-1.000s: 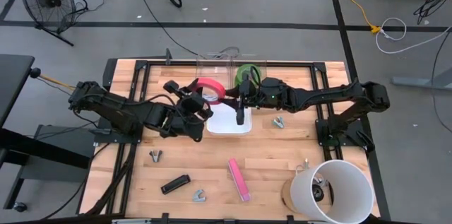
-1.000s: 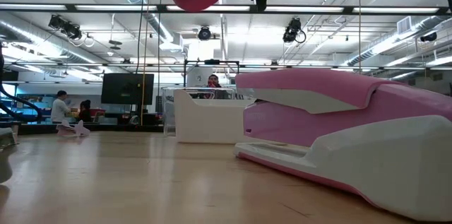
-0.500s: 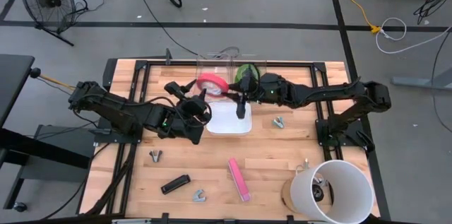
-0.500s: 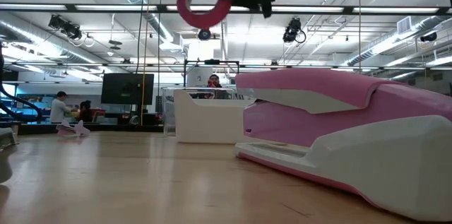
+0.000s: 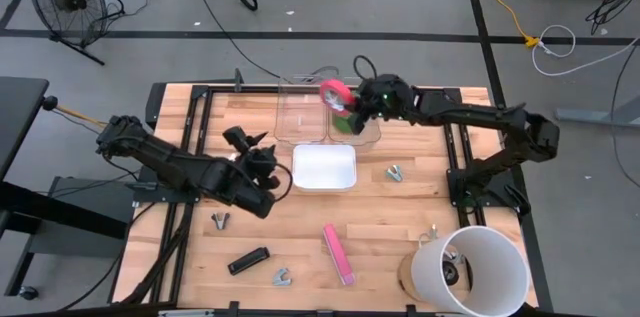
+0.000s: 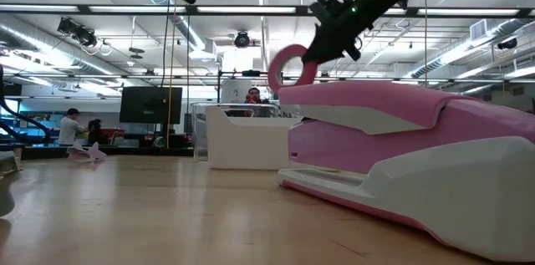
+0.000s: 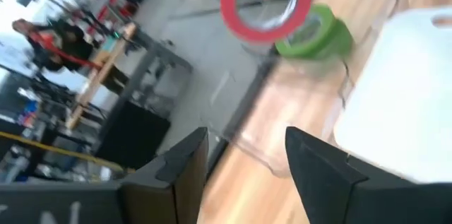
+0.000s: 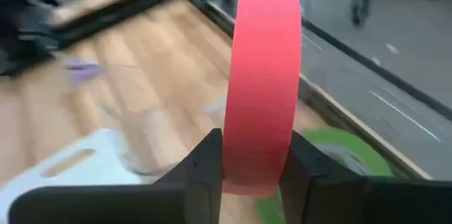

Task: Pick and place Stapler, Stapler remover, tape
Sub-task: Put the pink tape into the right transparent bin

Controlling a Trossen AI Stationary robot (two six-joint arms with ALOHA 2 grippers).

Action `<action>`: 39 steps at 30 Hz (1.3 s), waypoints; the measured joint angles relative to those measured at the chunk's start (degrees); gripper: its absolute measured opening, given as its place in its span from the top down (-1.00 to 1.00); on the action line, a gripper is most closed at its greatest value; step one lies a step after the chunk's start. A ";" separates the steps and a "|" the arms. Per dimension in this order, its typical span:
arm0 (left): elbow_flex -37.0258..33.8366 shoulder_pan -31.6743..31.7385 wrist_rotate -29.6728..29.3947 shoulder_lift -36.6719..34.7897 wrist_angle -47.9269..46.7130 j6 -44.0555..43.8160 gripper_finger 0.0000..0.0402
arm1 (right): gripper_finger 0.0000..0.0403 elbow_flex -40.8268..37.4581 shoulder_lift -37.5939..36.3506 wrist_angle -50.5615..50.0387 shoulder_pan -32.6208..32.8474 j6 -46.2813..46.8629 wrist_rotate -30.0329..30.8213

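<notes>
Right tool [image 8: 252,157]: closed on the pink-red ring-shaped tape roll [image 5: 334,93], roll standing on edge above the clear plastic bin [image 5: 367,135].
Left tool [image 7: 244,164]: fingers apart, holding nothing, above the wooden bench [image 5: 400,227].

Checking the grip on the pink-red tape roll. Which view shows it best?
Right wrist view: the pink-red tape roll stands edge-on, pinched between the right gripper's fingers. Left wrist view shows its ring face above the green roll. High view shows it small; low view partly hidden behind the pink stapler.
</notes>
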 joint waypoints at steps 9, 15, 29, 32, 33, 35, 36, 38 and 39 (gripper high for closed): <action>-0.02 -3.04 2.94 0.00 -10.68 -15.10 0.11 | 0.58 -0.31 0.33 -0.93 -8.46 5.67 -11.47; -0.04 -4.61 2.92 0.00 -10.75 -16.11 0.11 | 0.58 -2.99 0.33 -0.52 -13.08 7.84 -16.74; -0.07 -5.50 3.35 0.02 -10.32 -16.74 0.11 | 0.58 -21.88 0.36 28.81 -19.38 19.35 -28.31; -0.07 -5.50 3.35 0.02 -10.26 -16.74 0.11 | 0.58 -24.76 0.38 32.44 -19.38 20.47 -28.34; -0.07 -5.47 3.34 0.02 -10.24 -16.74 0.11 | 0.58 -25.37 0.38 33.74 -19.50 20.69 -28.41; -0.07 -5.46 3.31 0.02 -10.07 -16.75 0.11 | 0.58 -26.07 0.38 35.13 -19.70 20.91 -28.42; -0.07 -5.46 3.31 0.02 -9.96 -16.74 0.11 | 0.58 -26.29 0.38 35.04 -19.75 20.90 -27.64; -0.07 -5.46 3.31 0.02 -9.63 -16.74 0.11 | 0.58 -26.56 0.38 34.61 -19.75 20.67 -26.59; -0.07 -5.46 3.31 0.02 -9.58 -16.74 0.11 | 0.58 -26.60 0.38 34.71 -19.76 20.60 -26.45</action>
